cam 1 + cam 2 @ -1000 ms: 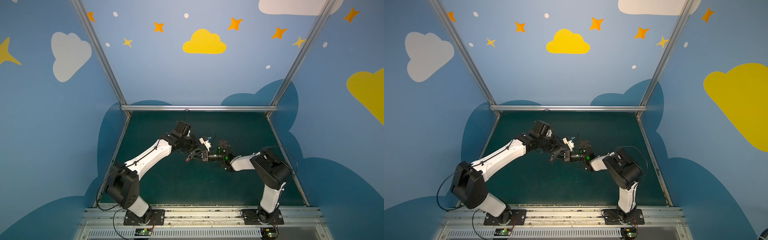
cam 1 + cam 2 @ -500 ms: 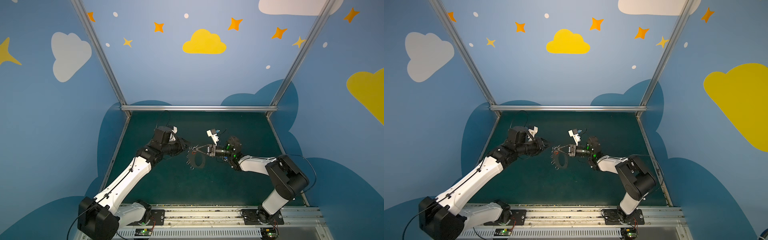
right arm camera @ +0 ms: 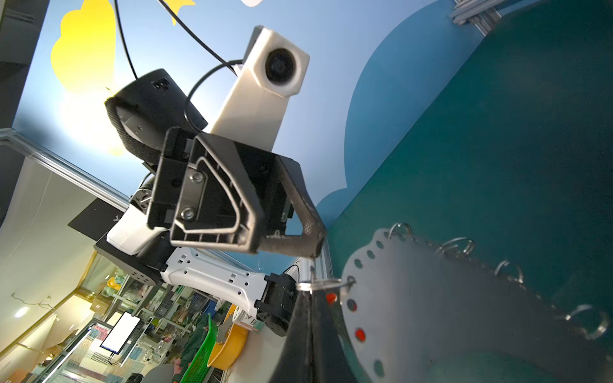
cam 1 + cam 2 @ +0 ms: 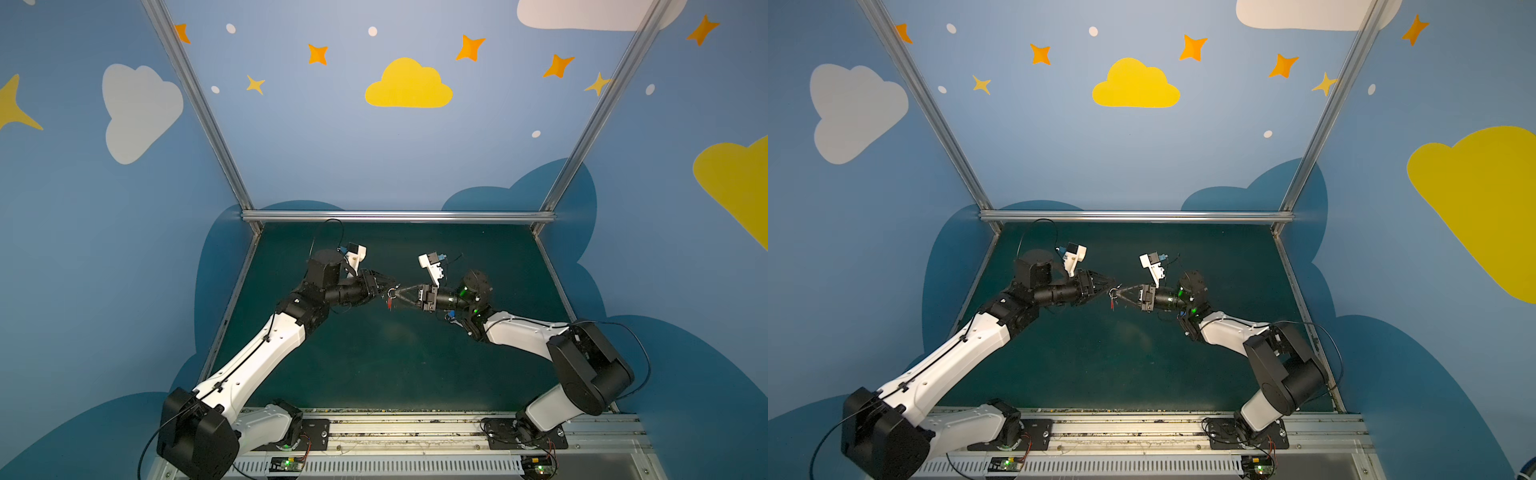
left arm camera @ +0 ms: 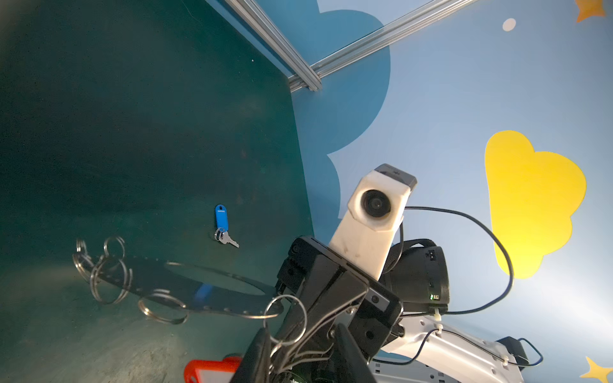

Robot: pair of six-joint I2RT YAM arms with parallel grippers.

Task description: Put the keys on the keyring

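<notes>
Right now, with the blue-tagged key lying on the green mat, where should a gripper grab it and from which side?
Probably the blue tag, pinched across its narrow width from straight above. It lies flat on the mat and is the bulkiest part; the silver key and its split ring look too thin and flush to catch.

Left claw (image 4: 390, 286): half a second ago a short gap from the right claw (image 4: 401, 290); now tip to tip with it.
Keyring (image 5: 149, 275): then hanging broadside under the right claw in the top views; now nearly edge-on there, hard to make out.
Red tag (image 4: 389, 304): now dangles just below the meeting claw tips.
</notes>
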